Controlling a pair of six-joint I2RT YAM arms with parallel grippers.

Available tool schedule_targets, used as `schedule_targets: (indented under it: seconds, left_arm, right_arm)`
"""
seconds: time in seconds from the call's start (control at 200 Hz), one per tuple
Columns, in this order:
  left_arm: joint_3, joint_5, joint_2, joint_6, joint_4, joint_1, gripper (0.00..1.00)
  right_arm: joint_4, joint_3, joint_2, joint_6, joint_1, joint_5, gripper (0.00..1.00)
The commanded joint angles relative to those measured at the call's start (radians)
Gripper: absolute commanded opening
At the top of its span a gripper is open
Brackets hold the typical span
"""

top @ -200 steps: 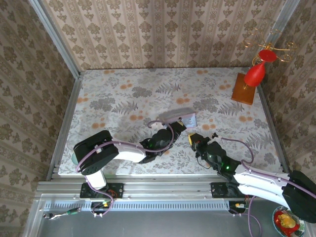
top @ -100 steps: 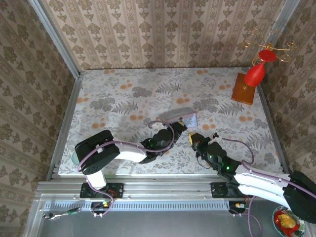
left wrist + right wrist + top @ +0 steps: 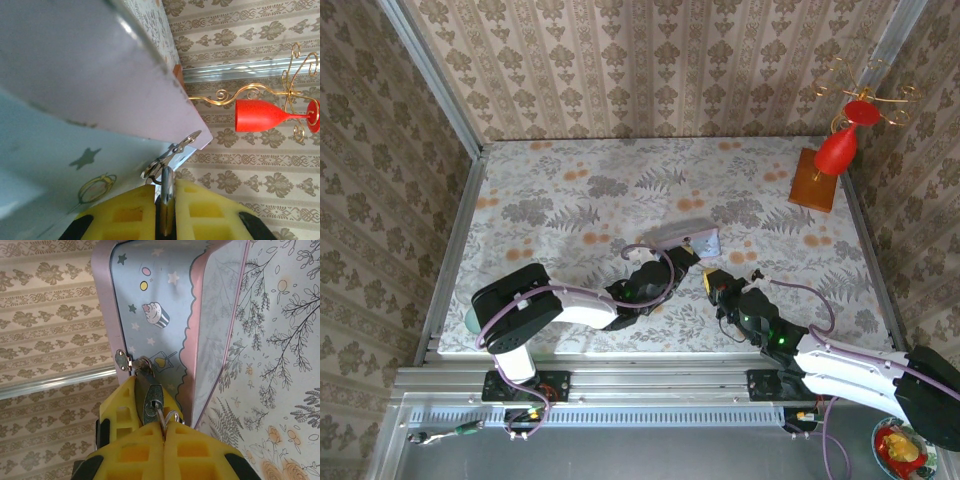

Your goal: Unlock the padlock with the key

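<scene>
1. We see the pale blue-grey rectangular tin [image 3: 698, 241] with pink edging near the middle of the flower-printed table [image 3: 570, 190], with both arms reaching in to its near side.
2. In the right wrist view, the small dark-grey metal padlock [image 3: 152, 401] hangs from a little silver hasp [image 3: 122, 360] on the tin's edge, below the cupcake picture, keyhole end towards the camera.
3. The right gripper [image 3: 161, 429] has its yellow pads pressed together on a thin wire key ring [image 3: 170, 416] that loops out just under the padlock. The padlock's lower end sits against the pad tips. We cannot make out the key itself.
4. The left gripper [image 3: 167, 200] is nearly closed, with only a narrow slot between its yellow pads, and it pinches the padlock that hangs from the hasp on the tin's edge.
5. A red goblet-shaped ornament [image 3: 840, 150] on a gold wire stand sits at the far right corner, well apart from the tin.
</scene>
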Motion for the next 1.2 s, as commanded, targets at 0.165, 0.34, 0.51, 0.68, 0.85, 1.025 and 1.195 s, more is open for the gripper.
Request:
schedule_targets:
  seconds: [0.165, 0.34, 0.51, 0.68, 0.85, 1.025, 1.195]
  left_arm:
    - [0.043, 0.023, -0.009, -0.017, 0.052, -0.016, 0.0]
    - [0.034, 0.021, -0.011, -0.025, 0.05, -0.018, 0.0]
    - [0.032, 0.022, -0.005, -0.034, 0.058, -0.021, 0.0]
    - [0.035, 0.037, -0.017, -0.023, 0.053, -0.019, 0.0]
    - [0.029, 0.049, -0.022, -0.026, 0.058, -0.019, 0.0]
    - [0.026, 0.063, -0.028, -0.024, 0.054, -0.018, 0.0]
    - [0.025, 0.074, -0.031, -0.025, 0.045, -0.017, 0.0]
  right_arm:
    - [0.037, 0.01, 0.025, -0.01, 0.008, 0.062, 0.0]
    - [0.044, 0.011, 0.028, -0.014, 0.008, 0.065, 0.0]
    - [0.033, 0.016, 0.03, -0.015, 0.008, 0.048, 0.0]
    - [0.031, 0.022, 0.049, -0.019, 0.008, 0.005, 0.0]
    - [0.043, 0.038, 0.072, -0.029, 0.005, -0.023, 0.0]
    - [0.075, 0.052, 0.109, -0.045, -0.006, -0.064, 0.0]
    - [0.102, 0.06, 0.13, -0.06, -0.014, -0.087, 0.0]
